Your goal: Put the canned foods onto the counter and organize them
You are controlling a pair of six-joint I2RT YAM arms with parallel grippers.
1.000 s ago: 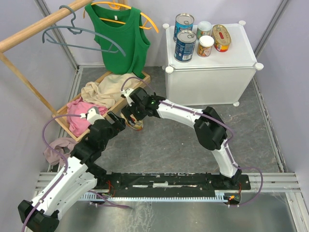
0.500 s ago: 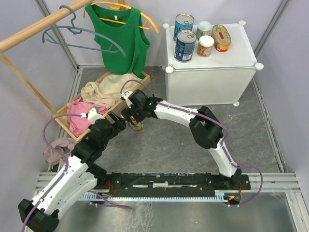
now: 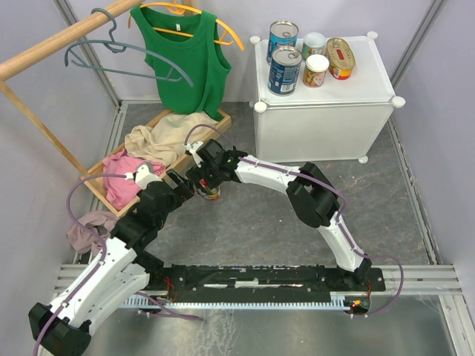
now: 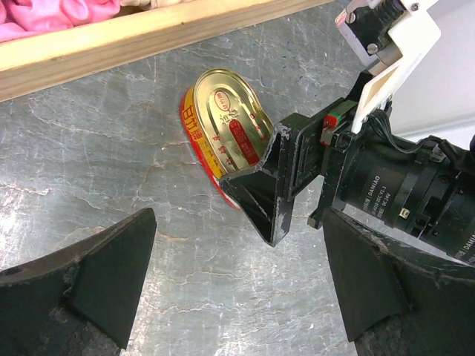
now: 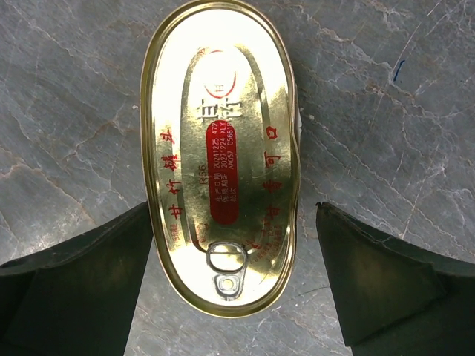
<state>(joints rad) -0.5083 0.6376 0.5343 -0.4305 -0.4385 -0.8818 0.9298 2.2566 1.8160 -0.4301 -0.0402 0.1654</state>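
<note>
A flat oval yellow-red tin [image 3: 211,193] [image 4: 221,122] [image 5: 221,156] lies lid up on the grey floor beside the wooden tray. My right gripper [image 3: 205,182] [image 5: 234,222] is open right above it, one finger on each side of the pull-tab end and neither touching. My left gripper [image 3: 180,187] [image 4: 239,226] hangs open just left of the tin with only bare floor between its fingers. The counter [image 3: 349,95] stands at the back right. On it are two tall blue tins [image 3: 284,70], a green-labelled can [image 3: 314,43], an orange-labelled can [image 3: 317,70] and a second oval tin [image 3: 341,58].
A wooden tray [image 3: 221,119] of clothes lies left of the tin, its rim [image 4: 133,33] close behind it. A green top [image 3: 182,55] hangs from a wooden rail [image 3: 52,48]. A pink cloth [image 3: 83,226] lies on the floor by the left arm.
My right arm has swung slightly left and its gripper has settled closer over the oval tin. The left gripper has barely moved, and the tin lies where it was.
</note>
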